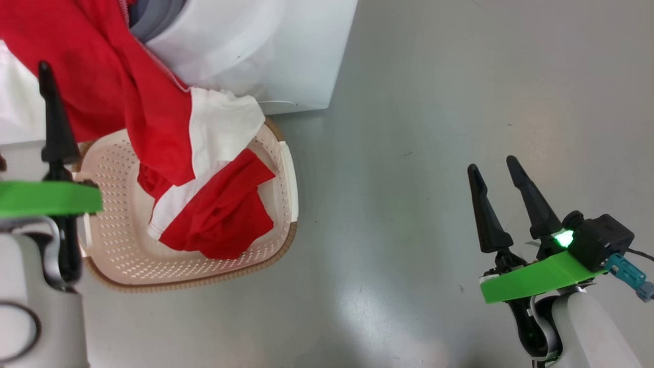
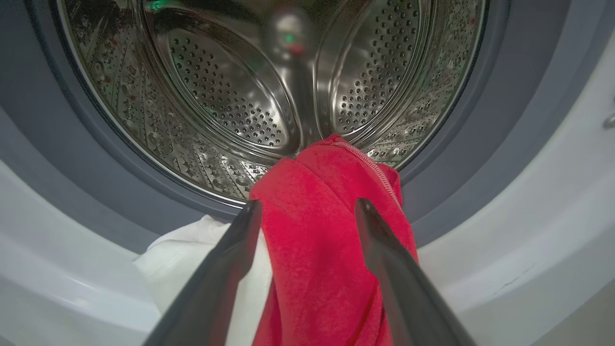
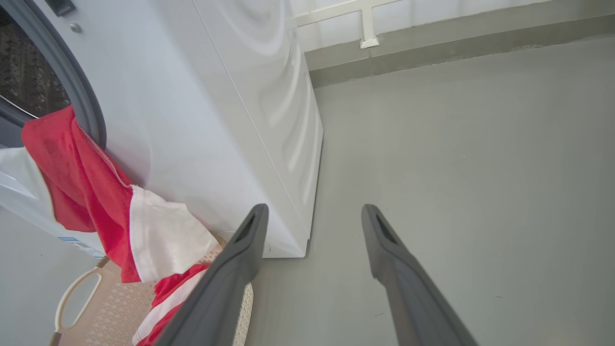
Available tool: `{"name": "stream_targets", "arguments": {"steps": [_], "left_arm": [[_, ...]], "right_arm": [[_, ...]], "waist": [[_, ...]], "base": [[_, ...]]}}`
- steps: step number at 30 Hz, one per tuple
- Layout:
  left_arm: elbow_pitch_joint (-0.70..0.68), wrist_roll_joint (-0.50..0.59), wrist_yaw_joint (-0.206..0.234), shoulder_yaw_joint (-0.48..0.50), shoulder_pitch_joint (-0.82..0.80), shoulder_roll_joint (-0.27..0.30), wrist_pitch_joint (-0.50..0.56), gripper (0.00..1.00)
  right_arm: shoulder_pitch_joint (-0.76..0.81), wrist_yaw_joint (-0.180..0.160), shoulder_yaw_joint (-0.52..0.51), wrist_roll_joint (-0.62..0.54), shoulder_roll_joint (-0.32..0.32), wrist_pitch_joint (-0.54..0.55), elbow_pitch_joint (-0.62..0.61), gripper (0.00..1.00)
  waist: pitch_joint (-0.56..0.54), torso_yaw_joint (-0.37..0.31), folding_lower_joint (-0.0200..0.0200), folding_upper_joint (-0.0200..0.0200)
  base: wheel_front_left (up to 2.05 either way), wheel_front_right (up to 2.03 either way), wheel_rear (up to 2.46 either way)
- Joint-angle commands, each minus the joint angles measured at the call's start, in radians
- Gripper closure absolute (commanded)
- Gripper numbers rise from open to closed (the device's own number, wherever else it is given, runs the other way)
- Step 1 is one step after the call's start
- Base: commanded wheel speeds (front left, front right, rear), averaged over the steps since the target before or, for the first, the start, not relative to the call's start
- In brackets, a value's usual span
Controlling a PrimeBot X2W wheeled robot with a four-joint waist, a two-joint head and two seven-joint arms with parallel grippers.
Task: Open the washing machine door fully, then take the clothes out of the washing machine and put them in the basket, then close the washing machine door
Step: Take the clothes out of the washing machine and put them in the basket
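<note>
The red and white clothes (image 1: pixel 153 112) hang from the washing machine (image 1: pixel 286 51) opening down into the cream basket (image 1: pixel 286 168) on the floor in front of it. In the left wrist view my left gripper (image 2: pixel 307 206) is open at the drum mouth. A red fold of the clothes (image 2: pixel 317 240) lies over the grey seal between its spread fingers, not pinched. The steel drum (image 2: pixel 216 96) behind looks bare. My right gripper (image 1: pixel 493 164) is open over the floor to the right, holding nothing. The washing machine door is out of view.
Grey floor (image 1: pixel 434 153) stretches to the right of the machine and basket. In the right wrist view the machine's side (image 3: pixel 269 120) runs back to a wall base (image 3: pixel 432 53), and the basket handle (image 3: pixel 72 293) is at the lower left.
</note>
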Motion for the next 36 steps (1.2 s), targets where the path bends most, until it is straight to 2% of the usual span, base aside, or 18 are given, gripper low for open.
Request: {"name": "stream_targets", "arguments": {"steps": [1, 8, 15, 22, 23, 24, 26, 28, 36], "left_arm": [[0.028, 0.022, -0.007, 0.023, -0.023, 0.055, -0.005, 0.0], [0.239, 0.029, -0.009, 0.022, -0.167, 0.106, -0.005, 0.0], [0.397, 0.025, -0.008, 0.028, -0.262, 0.132, -0.005, 0.0], [0.474, 0.021, -0.02, 0.003, -0.331, 0.131, -0.005, 0.0], [0.479, 0.021, -0.021, -0.002, -0.336, 0.131, -0.005, 0.22], [0.485, 0.021, -0.022, -0.008, -0.341, 0.13, -0.005, 0.53], [0.49, 0.018, -0.024, -0.013, -0.347, 0.129, -0.005, 0.71], [0.489, 0.014, -0.025, -0.014, -0.349, 0.13, -0.005, 0.99], [0.412, 0.0, -0.028, -0.015, -0.314, 0.117, -0.005, 1.0]], "right_arm": [[0.005, 0.007, 0.03, -0.004, 0.002, -0.006, -0.017, 0.0], [0.007, 0.007, 0.039, 0.001, 0.004, -0.006, -0.015, 0.0], [-0.001, 0.007, 0.039, 0.001, 0.006, -0.006, -0.017, 0.0], [-0.006, 0.007, 0.04, 0.002, 0.007, -0.006, -0.017, 0.0], [-0.006, 0.007, 0.039, 0.002, 0.007, -0.006, -0.016, 0.0], [-0.007, 0.007, 0.039, 0.002, 0.007, -0.006, -0.016, 0.0], [-0.006, 0.007, 0.039, 0.002, 0.007, -0.006, -0.016, 0.0], [-0.006, 0.007, 0.039, 0.002, 0.007, -0.006, -0.016, 0.0], [0.0, 0.007, 0.025, -0.001, 0.008, -0.006, -0.017, 0.0]], "waist": [[-0.004, -0.008, 0.0, -0.0001], [-0.001, -0.028, 0.0, -0.0001], [0.013, -0.039, 0.0, -0.0001], [0.017, -0.045, 0.0, -0.0001], [0.017, -0.045, 0.0, -0.0001], [0.017, -0.046, 0.0, -0.0001], [0.014, -0.046, 0.0, -0.0001], [0.012, -0.047, 0.0, -0.0001], [-0.001, -0.035, 0.0, -0.0001]], "base": [[0.0, 0.0, 0.0], [0.0, 0.0, 0.0], [0.0, 0.0, 0.0], [0.0, 0.0, 0.0], [0.0, 0.0, 0.0], [0.0, 0.0, 0.0], [0.0, 0.0, 0.0], [0.0, 0.0, 0.0], [0.0, 0.0, 0.0]]}}
